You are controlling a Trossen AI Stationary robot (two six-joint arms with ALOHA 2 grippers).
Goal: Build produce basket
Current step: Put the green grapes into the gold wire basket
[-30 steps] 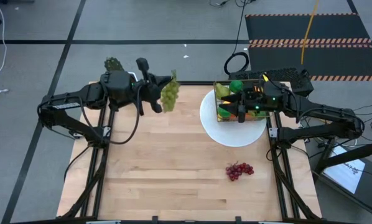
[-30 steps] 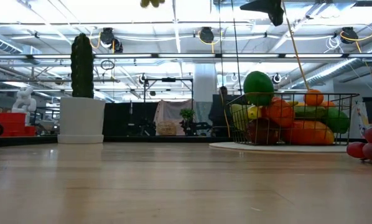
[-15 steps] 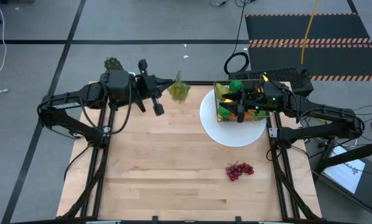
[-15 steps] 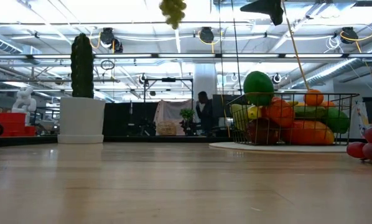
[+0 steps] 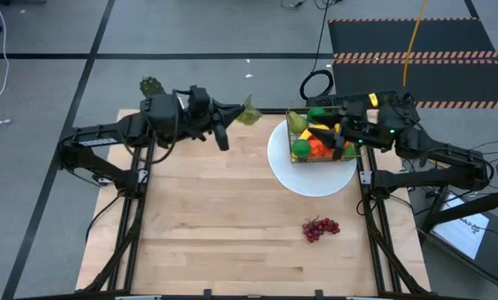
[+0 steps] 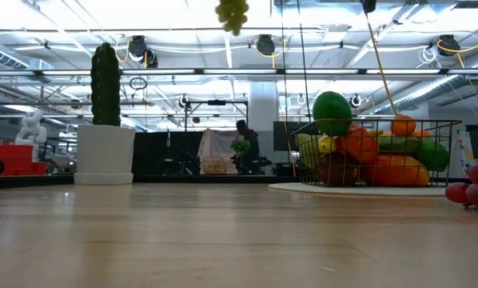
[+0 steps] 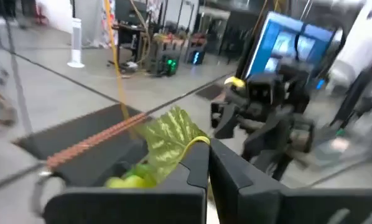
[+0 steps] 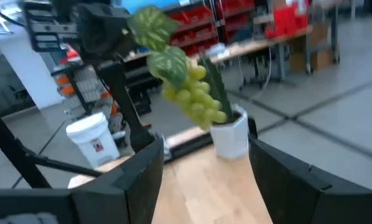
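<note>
Basket (image 5: pixel 321 137) mostly full. L gripper (image 5: pixel 236 111) fingers clenched on green grapes (image 5: pixel 249 114), midair nr basket. R gripper (image 5: pixel 331 136) fingers released, empty. Purple grapes (image 5: pixel 320 227) left on bench (image 5: pixel 224 217).

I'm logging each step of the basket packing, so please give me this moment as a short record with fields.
left gripper: shut on the green grapes, raised high over the table's far edge
right gripper: open, empty, above the basket
basket: on the white plate, already full of fruit
purple grapes: loose on the table, near the plate
cactus pot: far left corner
</note>
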